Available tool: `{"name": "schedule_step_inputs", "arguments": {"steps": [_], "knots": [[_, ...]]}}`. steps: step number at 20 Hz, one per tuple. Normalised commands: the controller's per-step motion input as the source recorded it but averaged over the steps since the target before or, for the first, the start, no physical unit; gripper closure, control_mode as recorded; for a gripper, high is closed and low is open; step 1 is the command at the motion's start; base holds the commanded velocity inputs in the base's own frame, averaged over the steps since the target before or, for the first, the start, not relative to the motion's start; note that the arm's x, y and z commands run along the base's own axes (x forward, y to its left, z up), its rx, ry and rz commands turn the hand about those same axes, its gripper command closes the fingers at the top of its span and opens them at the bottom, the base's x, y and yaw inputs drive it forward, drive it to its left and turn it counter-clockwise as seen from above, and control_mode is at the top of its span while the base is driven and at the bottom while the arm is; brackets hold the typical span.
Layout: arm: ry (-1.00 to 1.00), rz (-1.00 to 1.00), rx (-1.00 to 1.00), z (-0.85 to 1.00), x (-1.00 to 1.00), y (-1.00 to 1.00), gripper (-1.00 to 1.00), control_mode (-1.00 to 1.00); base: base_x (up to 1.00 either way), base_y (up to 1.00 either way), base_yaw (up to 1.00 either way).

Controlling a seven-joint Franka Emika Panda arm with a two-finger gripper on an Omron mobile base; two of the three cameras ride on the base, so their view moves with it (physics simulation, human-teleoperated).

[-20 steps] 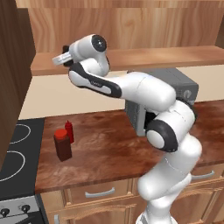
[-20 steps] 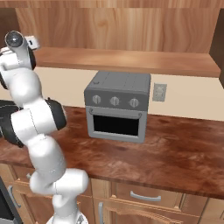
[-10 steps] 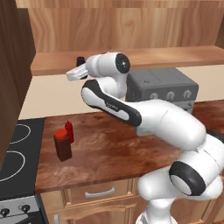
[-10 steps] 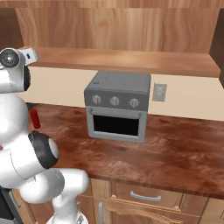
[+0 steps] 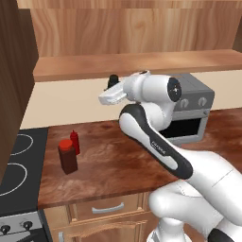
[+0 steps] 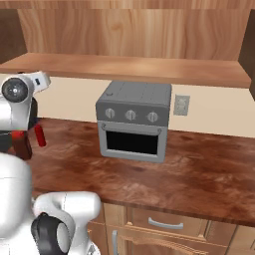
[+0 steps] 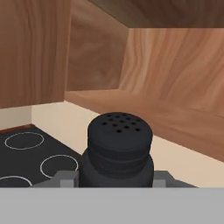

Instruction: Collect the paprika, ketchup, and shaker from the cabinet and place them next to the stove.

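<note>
My gripper (image 5: 112,88) is shut on the shaker (image 5: 113,80), a small black cylinder held in the air just below the front edge of the cabinet plank (image 5: 142,64). In the hand view the shaker (image 7: 119,148) sits between the fingertips (image 7: 65,178), its perforated top facing the camera. On the counter beside the stove (image 5: 14,165) stands the paprika (image 5: 67,157), with the ketchup (image 5: 74,142) close behind it. From the right base view the ketchup (image 6: 40,135) and paprika (image 6: 21,145) show partly behind my arm.
A grey toaster oven (image 6: 133,123) stands on the brown counter (image 6: 199,174) against the back wall, right of my arm. A dark wood cabinet hangs above the stove. Drawers with metal handles (image 5: 108,208) run below the counter.
The hand has swung right and down from the cabinet shelf, carrying the shaker out into the open above the counter. The paprika and ketchup have not moved.
</note>
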Motion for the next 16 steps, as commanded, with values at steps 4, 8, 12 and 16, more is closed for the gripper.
{"name": "schedule_step_inputs", "arguments": {"steps": [4,8,12,16], "knots": [[0.00,0.11,-0.02,-0.43,-0.74,-0.34,1.00,-1.00,0.00,0.00,0.00],[0.03,0.15,-0.08,-0.81,-0.46,-0.02,1.00,-1.00,0.00,0.00,0.00],[0.03,0.23,-0.08,-0.92,-0.08,0.01,1.00,-1.00,0.00,0.00,0.00],[0.00,0.23,-0.05,-0.87,0.00,0.00,1.00,-1.00,0.00,0.00,0.00]]}}
